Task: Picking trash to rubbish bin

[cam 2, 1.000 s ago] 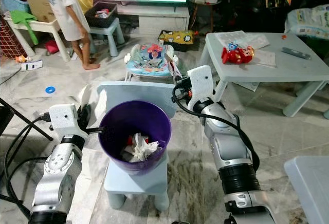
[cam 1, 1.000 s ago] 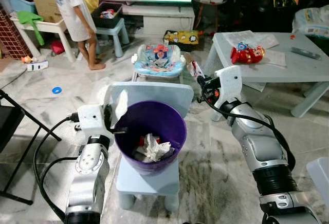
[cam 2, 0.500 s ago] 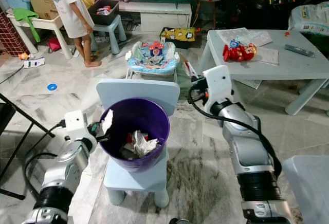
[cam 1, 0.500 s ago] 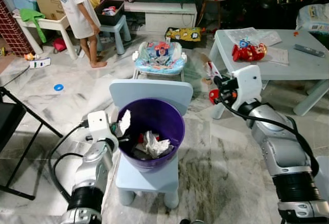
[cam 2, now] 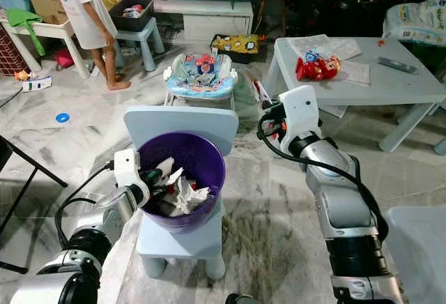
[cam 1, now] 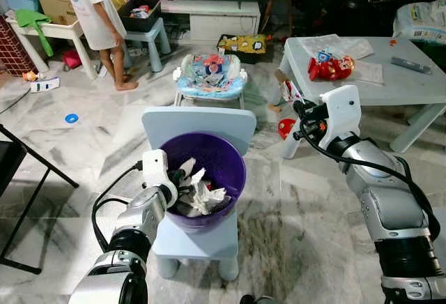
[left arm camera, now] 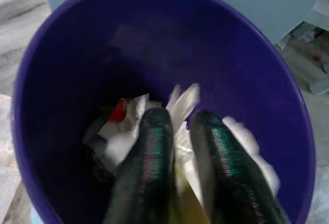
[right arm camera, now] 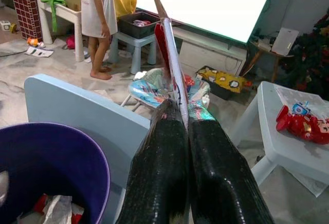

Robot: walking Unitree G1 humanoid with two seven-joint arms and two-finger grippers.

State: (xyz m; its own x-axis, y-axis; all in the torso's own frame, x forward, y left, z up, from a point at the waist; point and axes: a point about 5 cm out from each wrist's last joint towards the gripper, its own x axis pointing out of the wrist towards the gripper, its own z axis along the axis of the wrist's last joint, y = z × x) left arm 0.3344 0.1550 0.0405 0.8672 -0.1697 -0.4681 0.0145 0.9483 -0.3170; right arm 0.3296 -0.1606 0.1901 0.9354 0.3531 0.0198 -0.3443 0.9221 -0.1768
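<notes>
A person (cam 1: 90, 11) stood at about ten o'clock beside a small table (cam 1: 49, 33). In the middle, a purple bin (cam 1: 233, 171) sat on a pale blue chair (cam 1: 198, 119). The left gripper (left arm camera: 177, 126) reached over the bin's rim at nine o'clock, its fingers (left arm camera: 149, 152) parted, letting go of a scrap of white paper (left arm camera: 182, 103) just above the crumpled trash (cam 1: 209, 198) inside. At two o'clock, beside the grey table (cam 1: 418, 91), the right gripper (right arm camera: 177, 113) was clenched on a flat wrapper (right arm camera: 172, 54), held up well apart from the bin.
</notes>
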